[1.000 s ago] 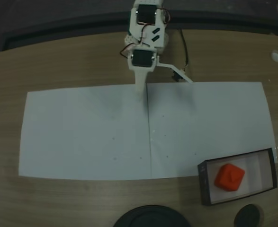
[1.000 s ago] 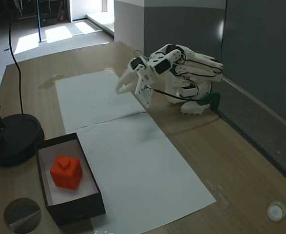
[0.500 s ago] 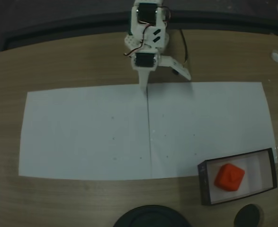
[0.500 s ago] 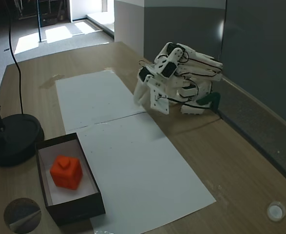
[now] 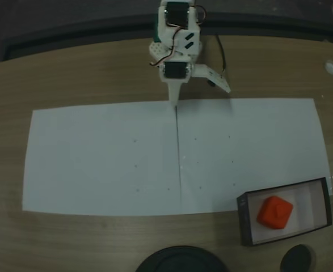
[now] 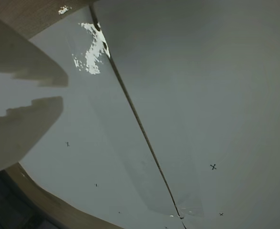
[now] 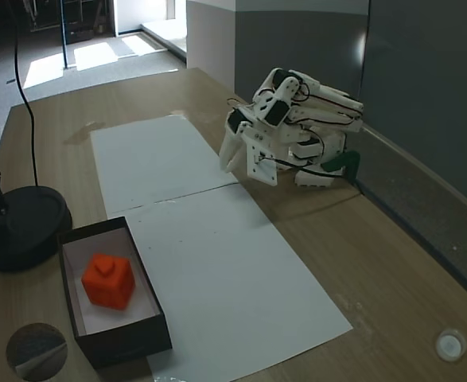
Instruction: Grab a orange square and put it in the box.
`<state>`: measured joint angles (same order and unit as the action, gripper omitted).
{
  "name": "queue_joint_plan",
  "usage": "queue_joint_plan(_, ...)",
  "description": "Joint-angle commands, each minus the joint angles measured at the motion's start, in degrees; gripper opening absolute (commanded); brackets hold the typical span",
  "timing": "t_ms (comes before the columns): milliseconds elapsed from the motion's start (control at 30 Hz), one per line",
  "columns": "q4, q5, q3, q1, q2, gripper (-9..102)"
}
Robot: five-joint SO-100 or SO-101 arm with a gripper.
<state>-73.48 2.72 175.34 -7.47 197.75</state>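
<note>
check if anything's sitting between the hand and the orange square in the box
Nothing visible does. The hand hangs by the arm's base at the far edge of the white paper, and the orange square already lies inside the box. Between them is bare paper; only the box's low wall surrounds the cube.

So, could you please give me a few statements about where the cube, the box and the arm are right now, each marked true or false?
1. The orange square lies inside the box. True.
2. The fingers are clamped on the orange square. False: they hold nothing and sit far from it, near the arm's base.
3. In a fixed view the box sits at the paper's lower right corner. True.
4. The box holds two cubes. False: it holds one.
5. The arm is stretched out over the box. False: it is folded back by its base.
</note>
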Motion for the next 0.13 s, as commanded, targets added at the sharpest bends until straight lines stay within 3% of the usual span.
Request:
queue_joint_plan(0,-0.6,-0.1,-3.3,0.0,1.4,0)
queue_joint_plan(100,-0.6,-0.1,-3.3,0.0,1.4,0)
